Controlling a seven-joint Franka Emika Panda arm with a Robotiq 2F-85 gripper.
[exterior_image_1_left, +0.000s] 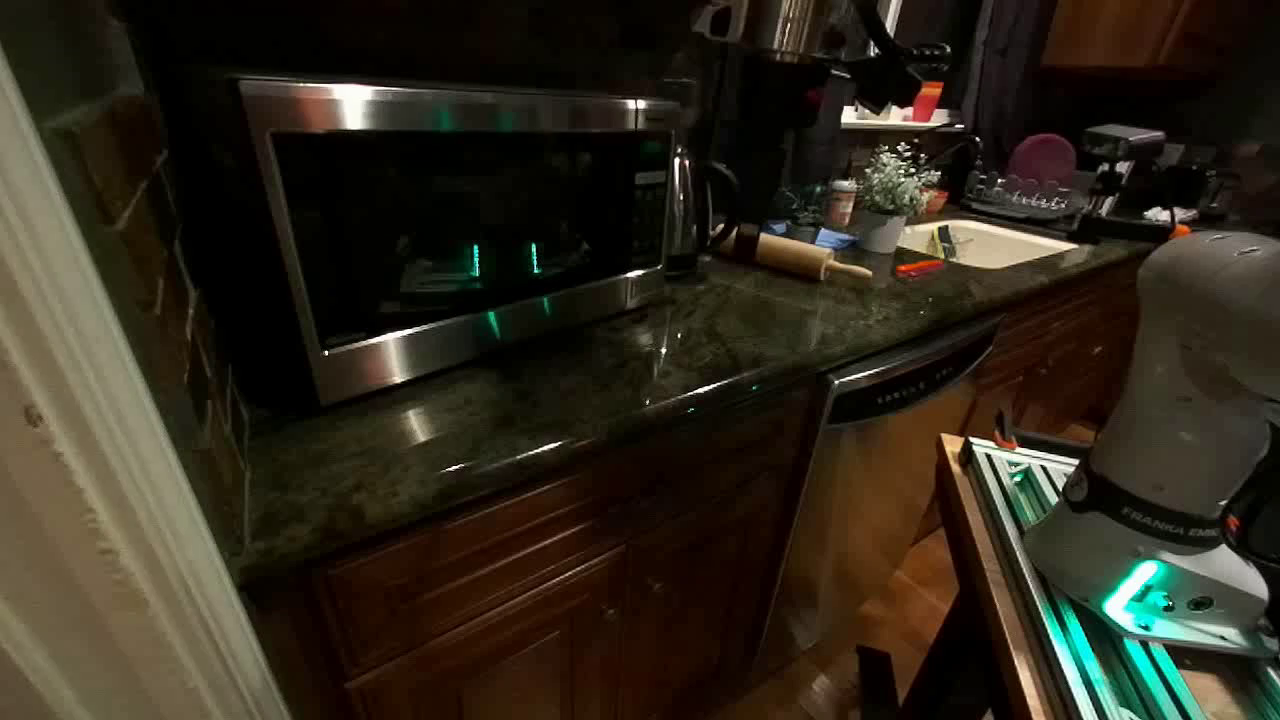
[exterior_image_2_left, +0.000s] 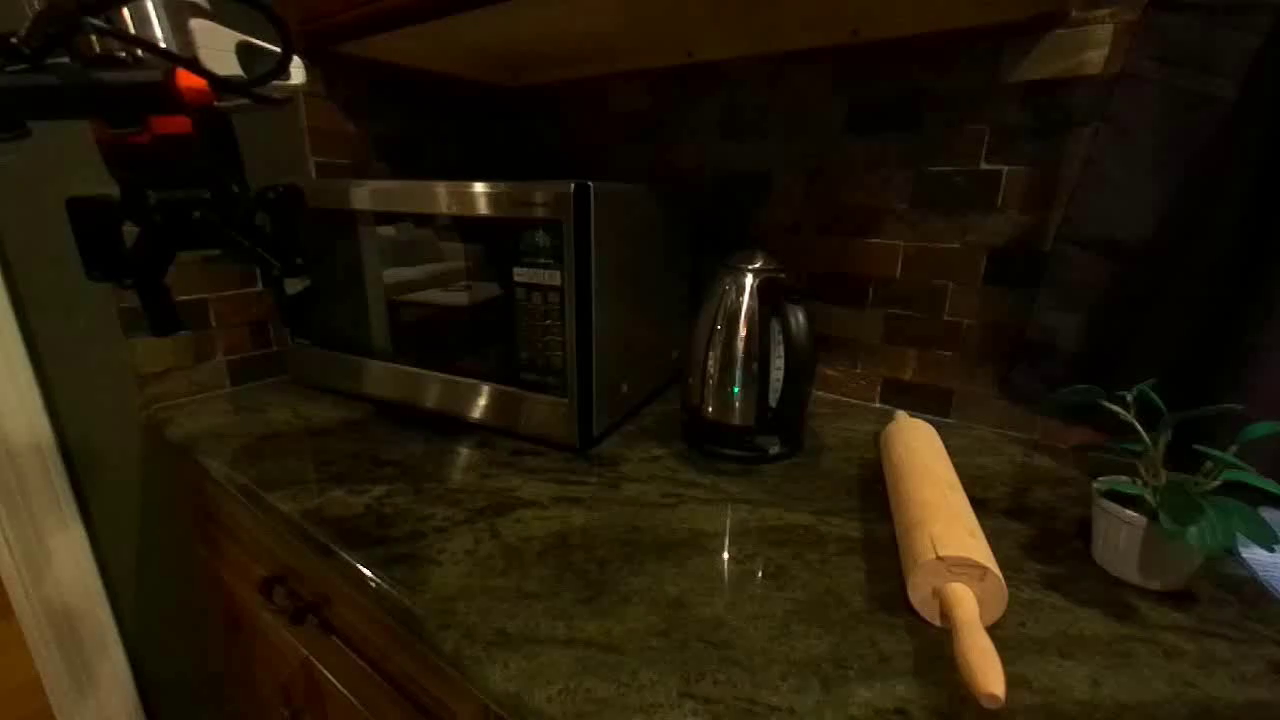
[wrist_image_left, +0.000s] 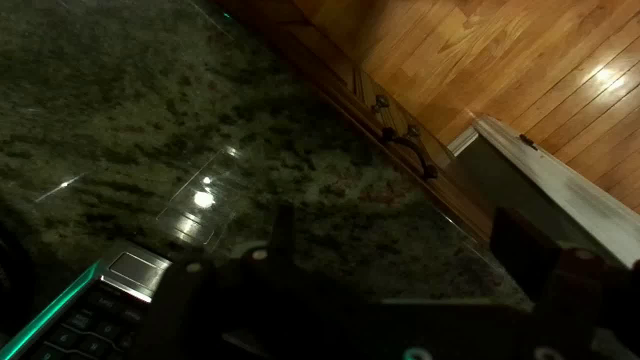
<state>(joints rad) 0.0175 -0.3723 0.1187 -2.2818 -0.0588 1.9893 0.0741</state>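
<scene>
My gripper (wrist_image_left: 403, 235) is open with nothing between its fingers. In the wrist view it hangs above the dark green stone counter (wrist_image_left: 140, 120), near its front edge. In an exterior view the gripper (exterior_image_2_left: 190, 270) is in the air at the left, in front of the microwave's left side. The steel microwave (exterior_image_2_left: 480, 400) is closed and shows in both exterior views (exterior_image_1_left: 480, 340); its keypad corner (wrist_image_left: 105, 320) shows at the lower left of the wrist view. A shiny kettle (exterior_image_2_left: 745, 350) stands beside the microwave. A wooden rolling pin (exterior_image_2_left: 940, 510) lies to the right of the kettle.
A potted plant (exterior_image_2_left: 1145, 540) stands right of the rolling pin. A sink (exterior_image_1_left: 1040, 250) and a dish rack (exterior_image_1_left: 1025, 200) are farther along. A wall cabinet (exterior_image_2_left: 690, 40) overhangs the counter. A drawer handle (wrist_image_left: 410, 150) juts below the edge.
</scene>
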